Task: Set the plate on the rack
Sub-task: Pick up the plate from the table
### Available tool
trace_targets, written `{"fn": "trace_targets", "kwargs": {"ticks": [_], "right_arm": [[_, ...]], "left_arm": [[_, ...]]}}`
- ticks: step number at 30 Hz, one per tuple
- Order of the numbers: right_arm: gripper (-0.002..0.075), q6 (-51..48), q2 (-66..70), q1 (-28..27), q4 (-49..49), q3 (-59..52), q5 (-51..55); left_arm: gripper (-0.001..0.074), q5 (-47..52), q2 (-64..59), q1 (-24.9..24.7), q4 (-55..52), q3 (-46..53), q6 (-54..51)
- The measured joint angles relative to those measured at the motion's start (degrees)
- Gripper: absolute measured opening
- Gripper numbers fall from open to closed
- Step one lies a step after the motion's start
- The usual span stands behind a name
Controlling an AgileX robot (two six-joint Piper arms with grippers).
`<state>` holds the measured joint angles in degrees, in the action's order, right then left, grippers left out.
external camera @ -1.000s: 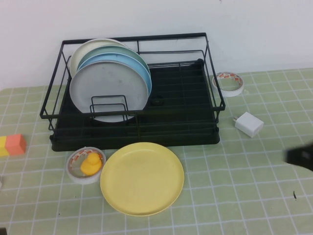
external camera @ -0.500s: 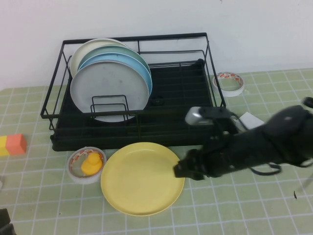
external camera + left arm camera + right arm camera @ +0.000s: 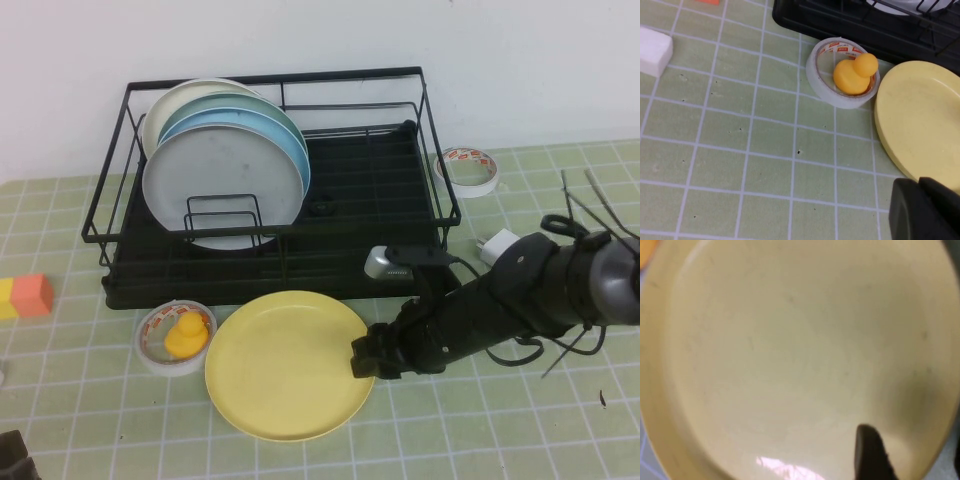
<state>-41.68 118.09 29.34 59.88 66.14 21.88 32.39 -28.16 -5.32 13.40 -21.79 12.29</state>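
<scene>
Since half a second ago the right arm has dropped lower and its right gripper now sits at the plate's right edge; plate itself hasn't shifted.

Plate lies flat on the table, just near of the rack, not lifted yet. Right wrist view shows plate filling the frame with one dark fingertip over its inner face, so the jaws look parted, straddling the rim, not clamped yet.

To do this step well: probably get one finger under the rim and one on top, close firmly at the right edge, since a flat plastic plate may slide left toward the tape roll with the duck if pushed rather than pinched. Then tilt upright while lifting, clear the rack's near rail, and aim for a free slot to the right of the grey plate and blue plate.

Left gripper is parked high above the near-left of the table; its fingers are shut on nothing.

Charger and second tape roll sit right of the rack, out of the way.
</scene>
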Motion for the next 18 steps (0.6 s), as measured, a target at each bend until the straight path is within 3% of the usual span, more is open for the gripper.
{"fn": "trace_targets", "kwargs": {"ticks": [6, 13, 18], "right_arm": [[0.0292, 0.11, 1.39, 0.0, 0.32, 1.15, 1.04], [0.005, 0.33, 2.23, 0.0, 0.51, 1.58, 0.78], [0.0012, 0.33, 2.23, 0.0, 0.51, 1.71, 1.3]], "left_arm": [[-0.0002, 0.0, 0.0, 0.0, 0.23, 0.0, 0.0], [-0.0002, 0.0, 0.0, 0.0, 0.47, 0.0, 0.0], [-0.0002, 0.0, 0.0, 0.0, 1.33, 0.0, 0.0]]}}
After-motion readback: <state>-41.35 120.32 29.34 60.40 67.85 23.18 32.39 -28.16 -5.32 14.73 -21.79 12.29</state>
